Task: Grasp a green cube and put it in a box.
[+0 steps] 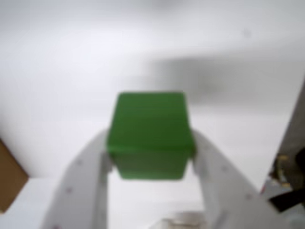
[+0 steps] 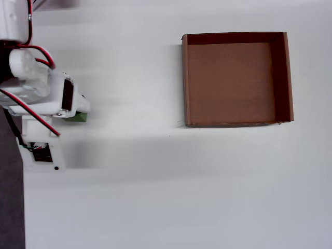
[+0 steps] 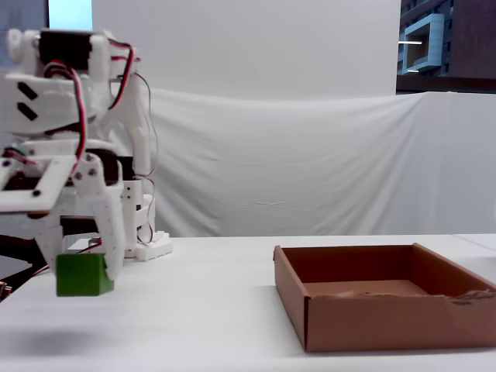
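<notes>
My gripper [image 1: 150, 155] is shut on the green cube [image 1: 150, 136]; its white fingers [image 1: 83, 183] press on the cube's left and right sides. In the fixed view the green cube [image 3: 84, 275] hangs in the gripper [image 3: 82, 271] a little above the white table, at the far left. In the overhead view only a corner of the cube [image 2: 79, 117] shows under the gripper. The brown cardboard box [image 2: 228, 78] is empty and lies far to the right; it also shows in the fixed view [image 3: 387, 319]. One corner of the box [image 1: 8, 176] shows at the wrist view's left edge.
The arm's white body and red wires [image 2: 31, 83] fill the overhead view's left side. The table's dark left edge [image 2: 10, 207] runs beside them. A white cloth backdrop [image 3: 310, 163] stands behind the table. Dark arm parts [image 1: 290, 176] show at the wrist view's right edge.
</notes>
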